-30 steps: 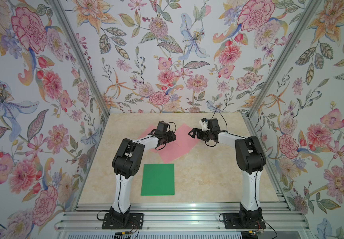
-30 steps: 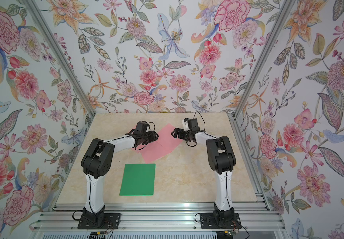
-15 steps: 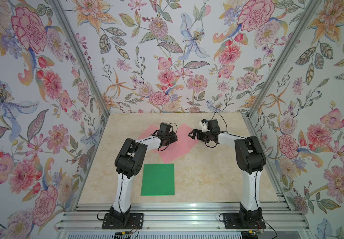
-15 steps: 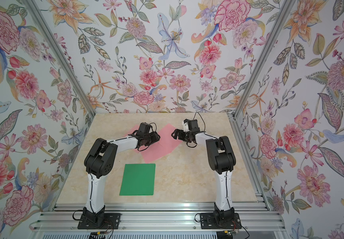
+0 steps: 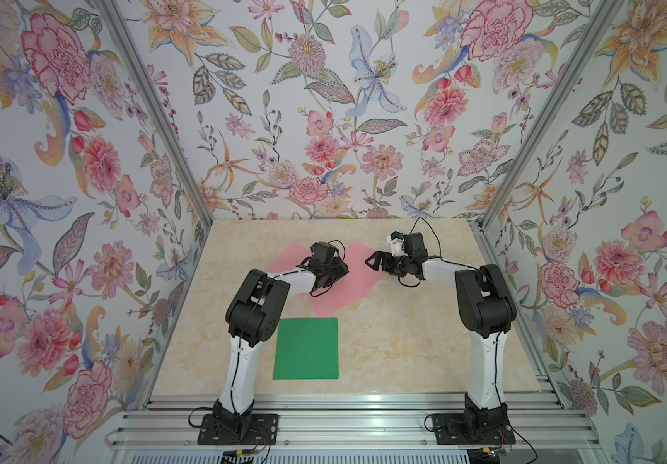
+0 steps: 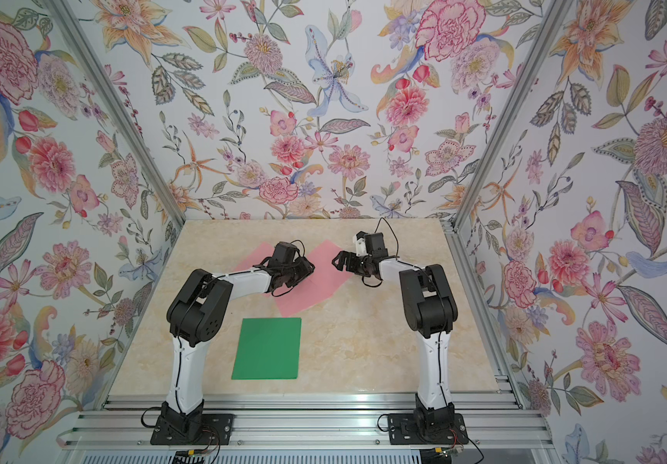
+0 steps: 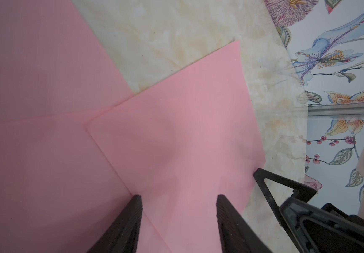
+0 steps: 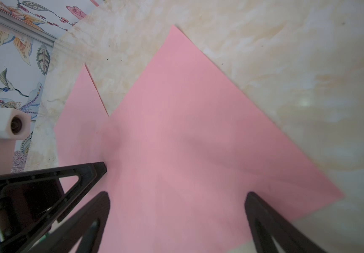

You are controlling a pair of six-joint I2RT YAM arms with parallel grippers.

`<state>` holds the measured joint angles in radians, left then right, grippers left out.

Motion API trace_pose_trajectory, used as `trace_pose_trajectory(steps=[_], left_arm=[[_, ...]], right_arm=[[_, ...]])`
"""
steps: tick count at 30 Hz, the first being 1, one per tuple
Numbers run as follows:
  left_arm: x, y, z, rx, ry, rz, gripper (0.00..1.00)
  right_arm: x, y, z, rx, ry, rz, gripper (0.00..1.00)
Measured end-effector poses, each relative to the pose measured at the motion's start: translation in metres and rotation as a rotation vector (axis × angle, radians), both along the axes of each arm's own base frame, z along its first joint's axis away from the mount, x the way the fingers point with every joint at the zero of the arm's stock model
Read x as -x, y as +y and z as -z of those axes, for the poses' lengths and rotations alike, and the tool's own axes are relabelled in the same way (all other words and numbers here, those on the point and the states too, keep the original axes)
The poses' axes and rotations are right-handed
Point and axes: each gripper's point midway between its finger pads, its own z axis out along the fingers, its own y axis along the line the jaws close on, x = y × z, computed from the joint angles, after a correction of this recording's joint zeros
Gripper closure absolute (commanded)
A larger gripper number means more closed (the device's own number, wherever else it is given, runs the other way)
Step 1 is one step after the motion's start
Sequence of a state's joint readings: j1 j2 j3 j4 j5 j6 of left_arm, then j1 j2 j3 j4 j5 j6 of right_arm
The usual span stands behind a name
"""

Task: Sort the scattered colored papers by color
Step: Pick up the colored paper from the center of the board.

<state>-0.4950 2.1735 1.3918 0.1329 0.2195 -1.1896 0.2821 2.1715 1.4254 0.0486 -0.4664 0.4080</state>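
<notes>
Pinching nothing: left jaws half-spread over overlapping thin light-pink paper sheets (image 5: 358, 290), right jaws spread wide at their three o'clock corner; flat green paper sheet (image 5: 306, 348) at six o'clock.

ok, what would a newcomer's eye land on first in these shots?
The loud flowered wallpaper on all three walls hits first. Next is the solid green paper lying alone on the marbled table beside the left arm, with the overlapping pink papers farther back. Both arms meet over the pink, the left gripper and the right gripper facing each other with jaws open.
</notes>
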Motion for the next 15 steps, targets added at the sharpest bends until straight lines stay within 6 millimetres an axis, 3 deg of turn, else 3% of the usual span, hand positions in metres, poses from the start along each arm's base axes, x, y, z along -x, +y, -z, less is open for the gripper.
trace_pose_trajectory(steps=[10, 15], left_arm=[[0.007, -0.013, -0.001, 0.048, -0.013, -0.046, 0.42], [0.025, -0.011, -0.001, 0.04, 0.0, -0.066, 0.41]], right_arm=[[0.0, 0.0, 0.0, -0.004, 0.001, -0.002, 0.0], [0.0, 0.0, 0.0, -0.011, -0.003, -0.003, 0.0]])
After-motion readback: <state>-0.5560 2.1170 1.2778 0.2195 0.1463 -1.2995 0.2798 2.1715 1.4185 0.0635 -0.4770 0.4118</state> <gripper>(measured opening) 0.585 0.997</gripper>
